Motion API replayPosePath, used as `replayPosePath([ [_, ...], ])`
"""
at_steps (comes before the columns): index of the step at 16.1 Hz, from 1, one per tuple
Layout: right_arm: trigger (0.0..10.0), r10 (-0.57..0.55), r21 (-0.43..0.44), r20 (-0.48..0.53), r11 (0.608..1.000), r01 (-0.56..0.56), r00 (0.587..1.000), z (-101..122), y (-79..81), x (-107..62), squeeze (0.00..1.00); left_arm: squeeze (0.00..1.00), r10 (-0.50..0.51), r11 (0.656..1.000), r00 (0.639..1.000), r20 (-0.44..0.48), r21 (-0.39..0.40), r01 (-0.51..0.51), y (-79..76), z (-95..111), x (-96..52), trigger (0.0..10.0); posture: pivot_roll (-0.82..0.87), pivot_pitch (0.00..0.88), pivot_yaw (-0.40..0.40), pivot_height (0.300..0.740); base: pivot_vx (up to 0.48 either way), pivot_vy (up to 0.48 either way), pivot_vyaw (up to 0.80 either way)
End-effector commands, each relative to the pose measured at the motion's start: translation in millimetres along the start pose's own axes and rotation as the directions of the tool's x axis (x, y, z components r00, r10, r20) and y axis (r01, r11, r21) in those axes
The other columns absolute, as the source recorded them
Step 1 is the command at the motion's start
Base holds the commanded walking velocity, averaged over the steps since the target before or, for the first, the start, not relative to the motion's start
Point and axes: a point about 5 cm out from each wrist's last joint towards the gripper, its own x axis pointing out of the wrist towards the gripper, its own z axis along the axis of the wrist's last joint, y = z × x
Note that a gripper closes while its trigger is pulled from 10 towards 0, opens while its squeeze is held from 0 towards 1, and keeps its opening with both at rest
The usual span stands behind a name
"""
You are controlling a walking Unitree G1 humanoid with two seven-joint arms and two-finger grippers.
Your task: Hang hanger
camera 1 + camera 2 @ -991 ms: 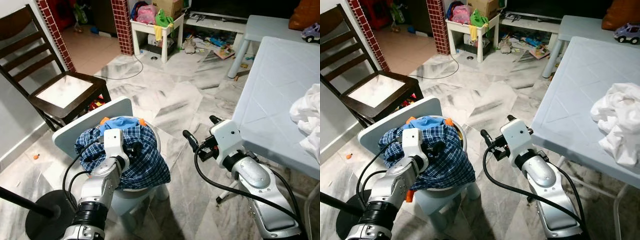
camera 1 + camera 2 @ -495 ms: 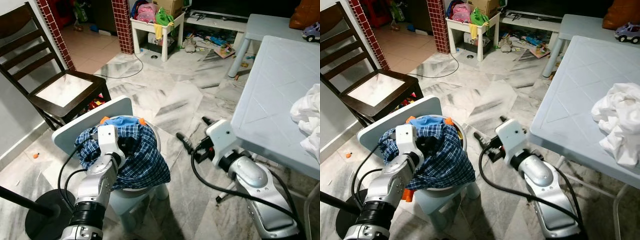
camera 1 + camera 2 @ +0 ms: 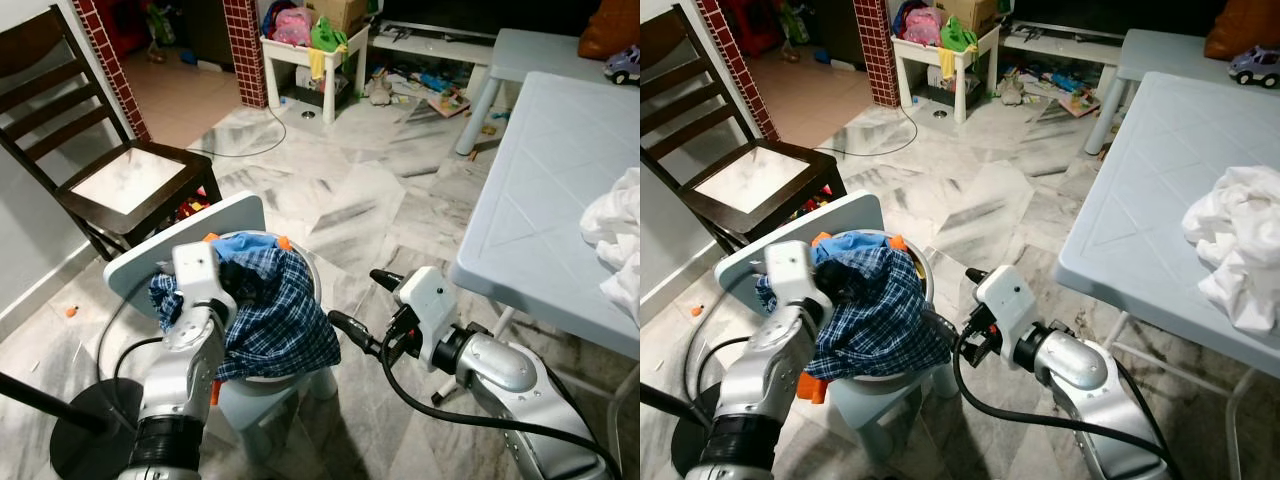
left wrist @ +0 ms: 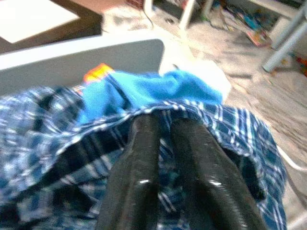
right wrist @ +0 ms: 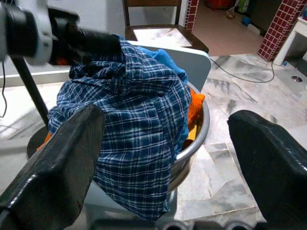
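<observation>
The metal basin (image 3: 318, 275) on the small stool holds a blue plaid shirt (image 3: 275, 320) heaped over blue and orange cloth, the shirt spilling over the rim. No hanger can be made out (it may lie buried under the cloth). The left gripper (image 4: 165, 129) sits atop the pile, fingers nearly together and pinching a fold of the shirt. The right gripper (image 3: 365, 315), jaws wide and empty, hangs just beside the basin, pointing toward it; left is nearer
</observation>
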Motion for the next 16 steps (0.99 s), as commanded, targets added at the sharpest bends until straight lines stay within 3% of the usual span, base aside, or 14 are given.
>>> replayPosePath([
  [1, 10.0, -0.009, -0.013, 0.009, 1.000, 0.009, 1.000, 3.8, -2.2, 1.0, 0.00, 0.00, 0.034, 0.999, 0.999, 0.035, 0.015, -0.034, 3.6, 8.0, -5.4, 0.0, -0.12, 0.083, 0.037, 0.740, 0.000, 0.000, 0.00],
  [6, 10.0, -0.030, -0.020, 0.009, 0.999, 0.030, 1.000, 3.4, -3.6, 2.4, 0.00, 0.00, 0.109, 0.994, 0.992, 0.067, 0.017, -0.111, 14.5, 11.8, -18.7, 0.0, -0.11, 0.090, 0.041, 0.740, 0.000, 0.000, 0.00],
  [8, 10.0, -0.038, -0.028, 0.009, 0.999, 0.038, 0.999, 3.4, -4.5, 2.3, 0.00, 0.00, 0.107, 0.991, 0.991, 0.086, 0.074, -0.114, 12.5, 15.1, -20.9, 0.5, -0.11, 0.090, 0.041, 0.740, 0.000, 0.000, 0.00],
  [9, 10.0, -0.041, -0.028, 0.010, 0.999, 0.042, 0.999, 3.5, -4.6, 2.1, 0.00, 0.00, 0.112, 0.987, 0.989, 0.092, 0.102, -0.121, 10.8, 15.6, -22.9, 4.5, -0.11, 0.091, 0.040, 0.740, 0.000, 0.000, 0.00],
  [10, 10.0, -0.045, -0.033, 0.009, 0.998, 0.045, 0.999, 3.1, -4.8, 2.1, 0.00, 0.00, 0.116, 0.991, 0.989, 0.090, 0.055, -0.122, 7.9, 13.3, -25.2, 10.0, -0.11, 0.092, 0.040, 0.740, 0.000, 0.000, 0.00],
  [11, 10.0, -0.046, -0.035, 0.011, 0.998, 0.046, 0.999, 3.4, -3.5, 3.7, 0.00, 1.00, 0.065, 0.997, 0.994, 0.092, -0.053, -0.060, -2.4, 10.3, -25.7, 10.0, -0.11, 0.097, 0.037, 0.740, 0.000, 0.000, 0.00],
  [13, 10.0, -0.036, -0.049, 0.013, 0.998, 0.036, 0.999, 3.6, -0.8, 5.1, 0.00, 1.00, 0.065, 0.977, 0.994, 0.090, -0.208, -0.045, -10.5, 11.0, -18.1, 10.0, -0.11, 0.097, 0.037, 0.740, 0.000, 0.000, 0.00],
  [14, 10.0, -0.033, -0.053, 0.013, 0.998, 0.033, 0.999, 3.6, 0.0, 5.2, 0.00, 1.00, 0.066, 0.971, 0.994, 0.085, -0.236, -0.044, -11.9, 11.1, -16.7, 10.0, -0.11, 0.098, 0.037, 0.740, 0.000, 0.000, 0.00],
  [16, 10.0, -0.033, -0.062, 0.014, 0.998, 0.034, 0.999, 4.3, 0.6, 4.5, 0.00, 1.00, 0.056, 0.977, 0.996, 0.072, -0.208, -0.040, -15.2, 10.2, -13.9, 10.0, -0.12, 0.099, 0.042, 0.740, 0.000, 0.000, 0.00],
])
